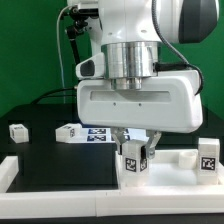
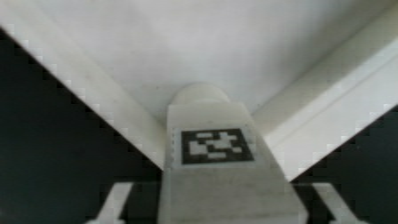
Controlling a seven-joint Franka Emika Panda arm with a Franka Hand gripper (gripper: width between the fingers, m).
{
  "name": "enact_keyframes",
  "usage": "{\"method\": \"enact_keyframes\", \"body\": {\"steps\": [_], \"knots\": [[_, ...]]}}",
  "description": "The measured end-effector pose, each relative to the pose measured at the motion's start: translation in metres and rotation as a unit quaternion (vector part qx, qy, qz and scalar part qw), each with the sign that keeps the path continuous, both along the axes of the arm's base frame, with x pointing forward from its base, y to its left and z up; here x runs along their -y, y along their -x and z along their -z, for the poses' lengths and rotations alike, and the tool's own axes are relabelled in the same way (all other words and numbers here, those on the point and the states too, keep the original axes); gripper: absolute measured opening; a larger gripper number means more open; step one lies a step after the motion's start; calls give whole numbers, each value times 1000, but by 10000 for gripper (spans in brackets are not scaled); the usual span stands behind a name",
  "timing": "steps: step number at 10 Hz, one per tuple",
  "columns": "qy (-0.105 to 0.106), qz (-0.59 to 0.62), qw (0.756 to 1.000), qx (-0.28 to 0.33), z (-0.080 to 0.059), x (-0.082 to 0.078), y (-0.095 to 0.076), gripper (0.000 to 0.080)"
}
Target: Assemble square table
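One long white border bar (image 1: 90, 196) runs across the nearest edge of the dark surface (image 1: 50, 160). Just behind it the end effector (image 1: 133, 158) hangs from the arm (image 1: 140, 60), closed narrow around a short white leg (image 1: 131, 168). Its light grey fingers (image 1: 120, 152) press the leg's two sides, and the leg stands upright with its tags facing the exterior camera. In the wrist view the tagged leg sits over a rimmed corner of the white slab (image 2: 249, 50); whether it touches the slab cannot be told. In the exterior view, a second leg (image 1: 208, 158) stands at 3 o'clock from the held one, near it but apart. Farther back, at about 10 o'clock, a third leg (image 1: 68, 132) lies beside the marker board (image 1: 98, 137). A fourth leg (image 1: 17, 130) lies well apart at 9 o'clock from the third.
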State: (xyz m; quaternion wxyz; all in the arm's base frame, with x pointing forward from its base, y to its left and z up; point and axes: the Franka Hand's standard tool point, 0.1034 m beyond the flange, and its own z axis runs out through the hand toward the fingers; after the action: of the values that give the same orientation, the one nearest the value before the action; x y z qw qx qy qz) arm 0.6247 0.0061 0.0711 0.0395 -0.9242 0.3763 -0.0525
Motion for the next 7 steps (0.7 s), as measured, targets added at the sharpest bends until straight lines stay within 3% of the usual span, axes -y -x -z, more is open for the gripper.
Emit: {"method": "enact_keyframes", "body": {"steps": [4,7], "knots": [[-35,199,979,-33,0,1,1,292],[-84,385,916,-68,0,0,-2,292]]}}
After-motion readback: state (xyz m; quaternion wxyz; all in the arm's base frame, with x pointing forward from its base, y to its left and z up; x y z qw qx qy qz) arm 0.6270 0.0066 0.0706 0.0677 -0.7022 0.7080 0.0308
